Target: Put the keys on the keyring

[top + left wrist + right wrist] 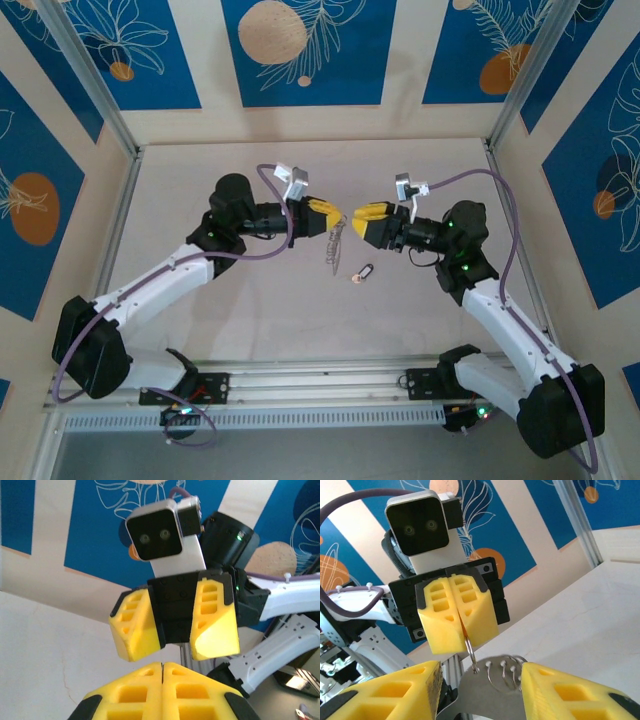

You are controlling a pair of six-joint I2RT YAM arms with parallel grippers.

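Blue-and-cream leaf-print walls (300, 50) round a pale table (250, 180). Reaching in from the near corners, the left arm (150, 290) and the right arm (505, 325), wrists head-on over mid-table. On the left gripper (337, 217), jaws pressed together, pinching the thin wire hook at the top of the keyring (336, 245). On the right gripper (354, 213), jaws spread, almost tip to tip with the left one. From the right wrist: keyring hanging down from the shut left jaws, a grey plate with small wire rings along its upper edge, set between the right gripper's two yellow fingers (555, 695), one on either side; touching them or not, cannot tell. Lying on the table, the keys (362, 272), just beside the dangling keyring on its near right, below the right gripper's tips and apart from both sets of jaws.
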